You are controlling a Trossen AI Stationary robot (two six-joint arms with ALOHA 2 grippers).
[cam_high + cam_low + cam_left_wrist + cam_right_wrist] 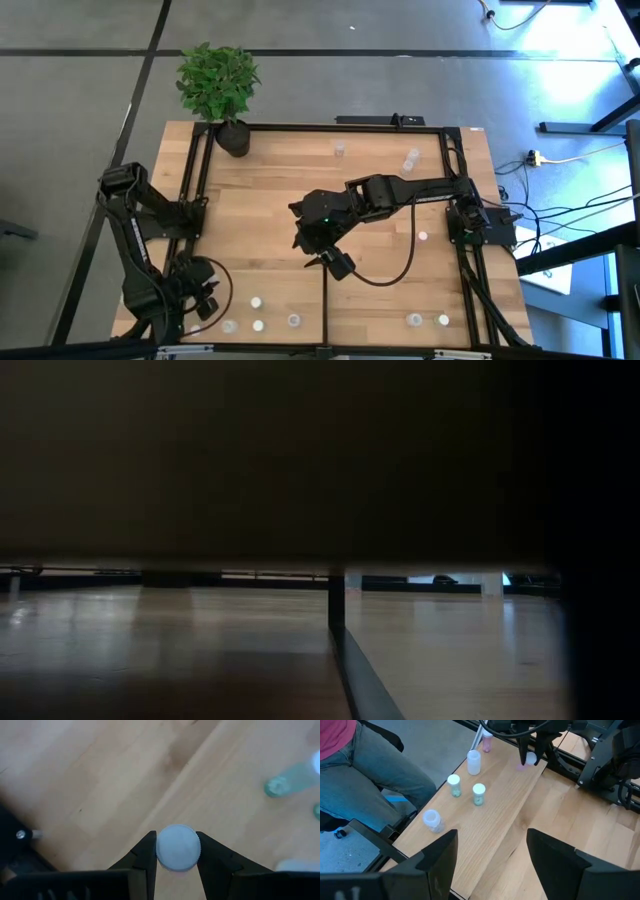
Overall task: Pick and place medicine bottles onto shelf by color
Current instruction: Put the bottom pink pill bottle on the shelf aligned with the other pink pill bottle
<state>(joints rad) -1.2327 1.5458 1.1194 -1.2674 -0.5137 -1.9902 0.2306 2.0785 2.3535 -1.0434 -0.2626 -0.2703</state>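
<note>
My left gripper [205, 300] is at the shelf's near left corner, pointing down and shut on a small bottle with a white cap [177, 847]; this bottle also shows in the right wrist view [529, 759]. Several other small bottles stand near it on the light-wood shelf [270, 200] and show in the high view [256, 301] and in the right wrist view [473, 762] [478, 794]. My right gripper [335, 262] is open and empty above the shelf's middle, its fingers spread wide [492, 860]. My left gripper pinches the bottle's round ribbed white cap [165, 851] between its two fingers [145, 857], one on each side. The fingers come from above, pointing down. The bottle is upright below the fingertips; whether its base touches the shelf, I cannot tell.
A potted plant [220, 90] stands at the far left corner. More bottles stand at the near right [413, 320], on the right [422, 237] and at the far edge [340, 150]. A black divider bar [323, 310] runs from the near rail. A seated person's legs [365, 775] show beyond the table.
</note>
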